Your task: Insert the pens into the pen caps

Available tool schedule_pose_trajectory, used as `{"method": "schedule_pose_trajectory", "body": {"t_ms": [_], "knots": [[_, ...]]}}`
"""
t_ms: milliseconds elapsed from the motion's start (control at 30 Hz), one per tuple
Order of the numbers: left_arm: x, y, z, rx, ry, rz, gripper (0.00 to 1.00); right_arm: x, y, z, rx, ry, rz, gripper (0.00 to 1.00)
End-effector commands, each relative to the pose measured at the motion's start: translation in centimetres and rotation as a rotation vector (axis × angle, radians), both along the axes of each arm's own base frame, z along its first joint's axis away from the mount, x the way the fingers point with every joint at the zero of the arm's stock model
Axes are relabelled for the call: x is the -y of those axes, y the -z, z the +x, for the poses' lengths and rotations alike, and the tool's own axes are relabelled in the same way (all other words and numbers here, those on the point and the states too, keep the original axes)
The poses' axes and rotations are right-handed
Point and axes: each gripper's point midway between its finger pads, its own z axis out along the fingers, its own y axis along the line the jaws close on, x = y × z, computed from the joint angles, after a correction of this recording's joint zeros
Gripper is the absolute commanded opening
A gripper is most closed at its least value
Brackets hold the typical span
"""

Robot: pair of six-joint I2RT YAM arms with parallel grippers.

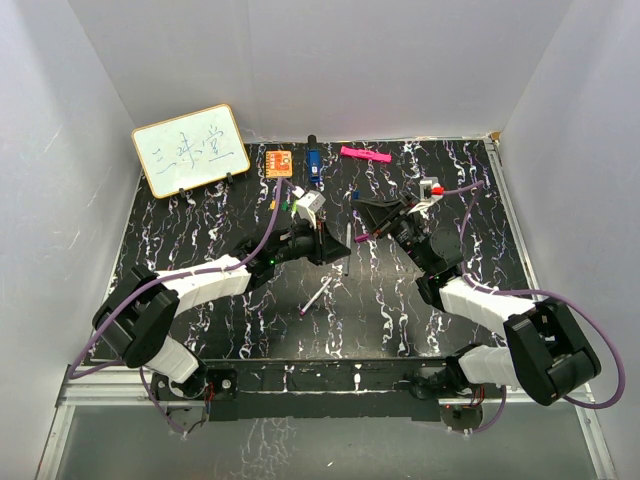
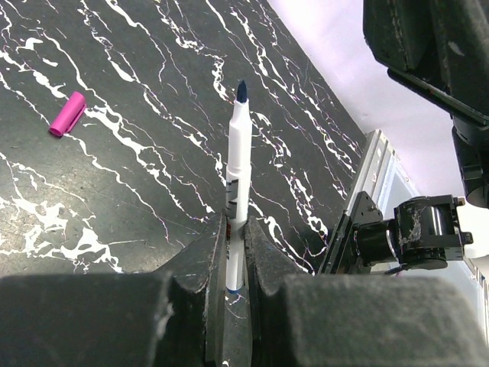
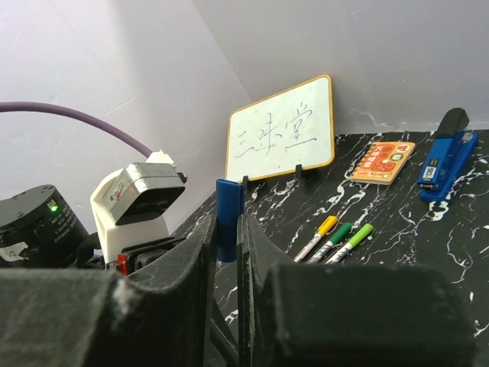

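Note:
My left gripper (image 2: pixel 235 229) is shut on a white-barrelled pen (image 2: pixel 238 164) with a bare blue tip that points away from the fingers; in the top view the left gripper (image 1: pixel 335 243) holds the pen (image 1: pixel 347 245) near the table's middle. My right gripper (image 3: pixel 226 229) is shut on a blue cap (image 3: pixel 228 200) that sticks out above the fingertips; in the top view the right gripper (image 1: pixel 372 215) faces the left one. Three capped pens, yellow (image 3: pixel 318 237), green (image 3: pixel 333 241) and light green (image 3: pixel 351 242), lie side by side. A magenta cap (image 2: pixel 67 113) and another pen (image 1: pixel 318 297) lie loose on the table.
A small whiteboard (image 1: pixel 190 148) stands at the back left. An orange notebook, a blue stapler-like object (image 1: pixel 313 165) and a long pink object (image 1: pixel 364 154) lie along the back. White walls close in the left, right and back sides.

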Motion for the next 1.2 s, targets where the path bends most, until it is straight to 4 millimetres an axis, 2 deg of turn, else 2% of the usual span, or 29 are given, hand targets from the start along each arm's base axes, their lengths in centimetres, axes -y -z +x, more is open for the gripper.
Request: {"method": "schedule_pose_trajectory", "body": {"t_ms": [0, 233, 600, 1167], "knots": [[0.5, -3.1, 0.0, 0.074, 0.018, -0.059, 0.0, -0.1, -1.4, -0.3, 0.046, -0.019, 0.027, 0.0], [0.2, -4.1, 0.0, 0.099, 0.01, -0.069, 0.0, -0.3, -0.5, 0.2, 0.014, -0.016, 0.004, 0.0], [0.2, -4.6, 0.3, 0.122, 0.005, -0.06, 0.0, -0.4, 0.2, 0.8, -0.014, -0.003, -0.026, 0.0], [0.3, -4.3, 0.6, 0.114, -0.005, -0.052, 0.0, -0.8, 0.5, 0.8, -0.028, -0.022, -0.027, 0.0]]}}
